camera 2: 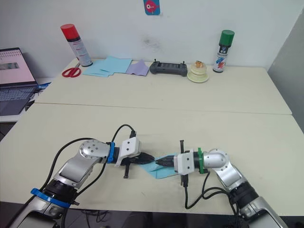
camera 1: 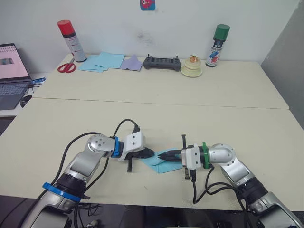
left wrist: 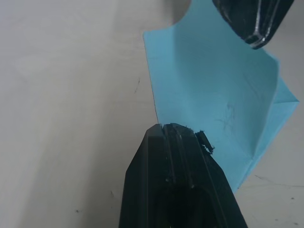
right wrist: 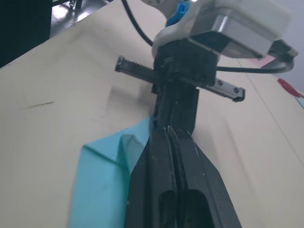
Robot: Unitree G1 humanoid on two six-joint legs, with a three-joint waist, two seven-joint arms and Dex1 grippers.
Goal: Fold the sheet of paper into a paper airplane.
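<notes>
The sheet of paper is light blue and creased, with a folded flap, and lies near the table's front edge between my two grippers. My left gripper is shut, and its fingers cover one corner of the sheet of paper. Facing it, my right gripper is also shut and reaches over the sheet from the other side. Its fingertips nearly touch the left ones. Whether either gripper pinches the sheet I cannot tell. One raised fold of the sheet of paper stands beside the right fingers.
Along the table's far edge stand a red-capped spray can, red scissors, a pile of flat blue sheets, a lavender sheet, a black controller, a small cream dish and a green-capped can. A laptop sits far left.
</notes>
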